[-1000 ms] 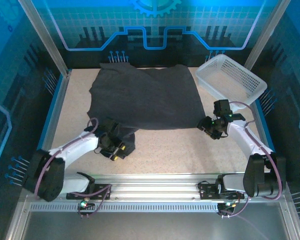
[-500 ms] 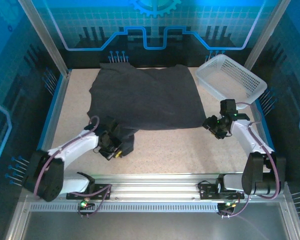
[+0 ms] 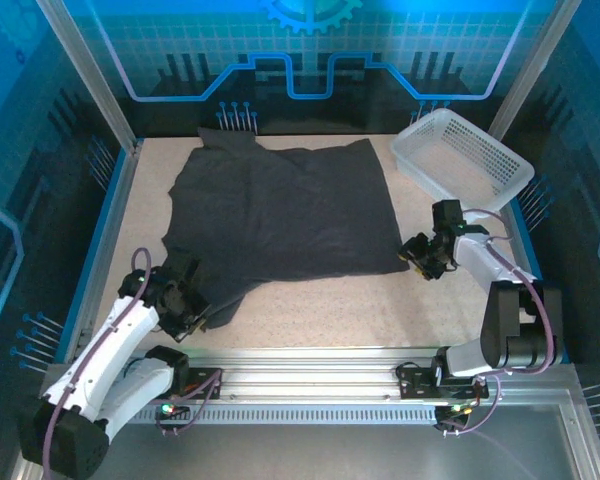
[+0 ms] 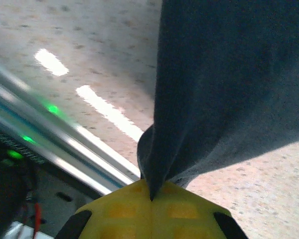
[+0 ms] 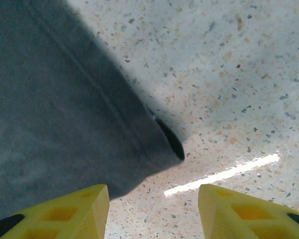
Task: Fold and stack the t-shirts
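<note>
Within the last second the left gripper [image 3: 188, 303] has pinched the near-left corner of the charcoal t-shirt [image 3: 290, 210] and dragged it toward 7 o'clock, flattening it mid-bench [image 3: 380, 310]; the right gripper [image 3: 421, 257], jaws spread, hovers at its 4 o'clock corner; likely spreading before folding.

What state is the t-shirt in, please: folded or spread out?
Spread out. The t-shirt lies open across the table, unfolded, with only its near-left corner pinched in the shut left gripper.

Speckled table [image 3: 330, 300] — t-shirt [image 3: 290, 210], white basket [image 3: 427, 176]
</note>
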Available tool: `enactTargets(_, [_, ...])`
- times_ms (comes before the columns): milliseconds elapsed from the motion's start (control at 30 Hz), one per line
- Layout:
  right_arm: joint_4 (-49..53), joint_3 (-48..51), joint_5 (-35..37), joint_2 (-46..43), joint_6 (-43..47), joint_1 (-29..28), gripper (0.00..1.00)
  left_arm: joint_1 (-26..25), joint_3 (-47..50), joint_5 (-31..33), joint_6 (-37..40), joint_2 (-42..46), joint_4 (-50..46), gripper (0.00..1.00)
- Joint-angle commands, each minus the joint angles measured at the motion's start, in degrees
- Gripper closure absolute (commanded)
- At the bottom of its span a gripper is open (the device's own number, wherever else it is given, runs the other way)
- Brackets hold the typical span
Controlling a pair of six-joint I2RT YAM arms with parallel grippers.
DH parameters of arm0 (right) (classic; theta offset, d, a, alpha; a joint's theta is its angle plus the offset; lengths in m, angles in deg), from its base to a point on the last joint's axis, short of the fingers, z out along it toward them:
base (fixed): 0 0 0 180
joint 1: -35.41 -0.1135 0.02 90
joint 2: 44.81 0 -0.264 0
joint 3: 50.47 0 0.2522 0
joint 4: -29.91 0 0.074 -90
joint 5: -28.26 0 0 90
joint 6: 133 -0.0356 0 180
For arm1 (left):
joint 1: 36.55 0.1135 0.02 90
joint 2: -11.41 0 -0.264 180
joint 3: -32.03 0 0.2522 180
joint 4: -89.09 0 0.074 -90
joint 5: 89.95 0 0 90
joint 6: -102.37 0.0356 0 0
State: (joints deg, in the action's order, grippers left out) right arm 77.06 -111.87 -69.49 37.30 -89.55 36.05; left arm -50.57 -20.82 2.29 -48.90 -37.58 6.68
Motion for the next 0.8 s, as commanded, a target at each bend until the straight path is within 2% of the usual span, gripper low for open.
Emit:
enactTargets(0, [-0.2,1.0,-0.4,0.2,-1.4,-1.0,0.48,0.6,-3.2,6.0,2.0,1.6,-7.7,1.0])
enactTargets(100, [0.2,1.9,-0.4,-0.1,-2.8,-3.0,0.49,0.6,-3.1,4.3,2.2,0.9,-6.0,1.0])
enactTargets(367, [-1.6,6.0,1.1,-1.3,-8.9,-8.5,0.51,0.6,-3.4,4.8,2.3,0.3,-5.1,1.0])
enactTargets(600, [-5.0,3.2,2.7,4.0,-6.7,-7.7,0.56,0.6,-4.5,6.0,1.7,0.3,-5.1,1.0])
enactTargets(767, [-4.7,-0.5,2.6,11.0,-5.6,-7.7,0.71,0.6,-4.8,6.7,0.7,1.0,-5.9,1.0])
